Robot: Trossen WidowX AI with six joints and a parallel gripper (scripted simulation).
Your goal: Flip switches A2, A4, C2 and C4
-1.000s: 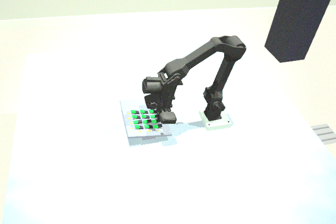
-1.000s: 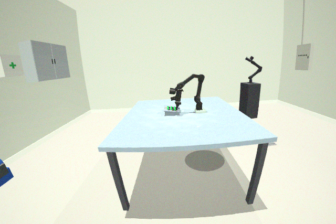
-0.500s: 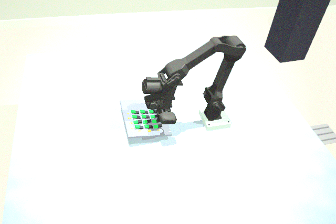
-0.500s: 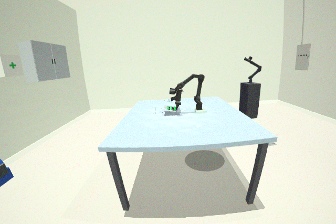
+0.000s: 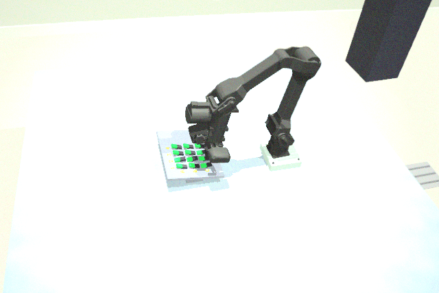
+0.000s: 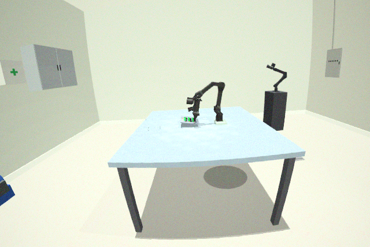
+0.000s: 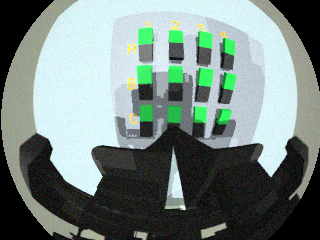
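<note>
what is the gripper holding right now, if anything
Nothing. The gripper is shut with its fingers together and empty, its tip pointing at the near row of the switch panel, around column 2.

The end effector (image 7: 175,135) hides the near end of the C2 switch (image 7: 174,115).
</note>
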